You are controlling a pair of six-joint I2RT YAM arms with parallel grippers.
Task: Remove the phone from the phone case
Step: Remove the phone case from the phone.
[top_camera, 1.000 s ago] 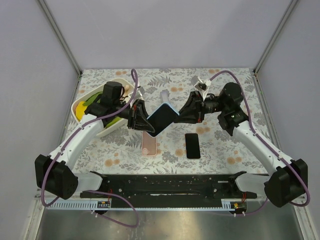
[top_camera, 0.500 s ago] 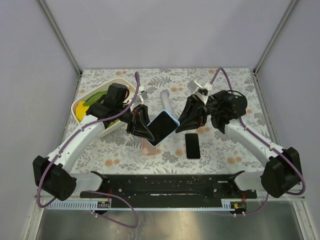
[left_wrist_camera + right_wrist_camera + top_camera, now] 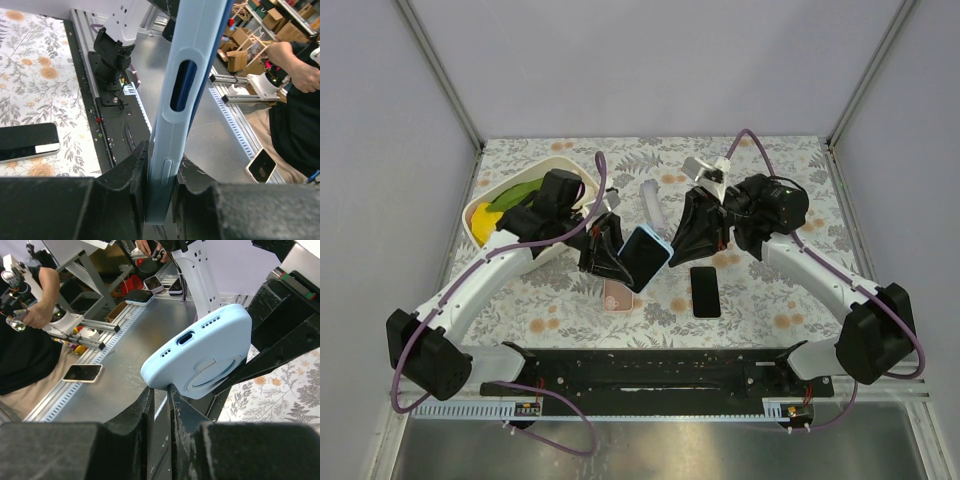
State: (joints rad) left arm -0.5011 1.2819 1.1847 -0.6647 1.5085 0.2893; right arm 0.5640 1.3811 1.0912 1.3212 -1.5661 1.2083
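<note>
Left arm (image 3: 490, 265) and right arm (image 3: 820, 275) bend inward, jaws clamping the tilted phone case (image 3: 645, 255).

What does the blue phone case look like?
The case is light blue, smooth and rubbery-looking, with a dark phone inside. It has a long side slot, a button bump, port and speaker holes along one end, and a round ring on its back. It hangs tilted above the table, the left gripper clamped on one end; the right gripper seems to pinch a corner.
</note>
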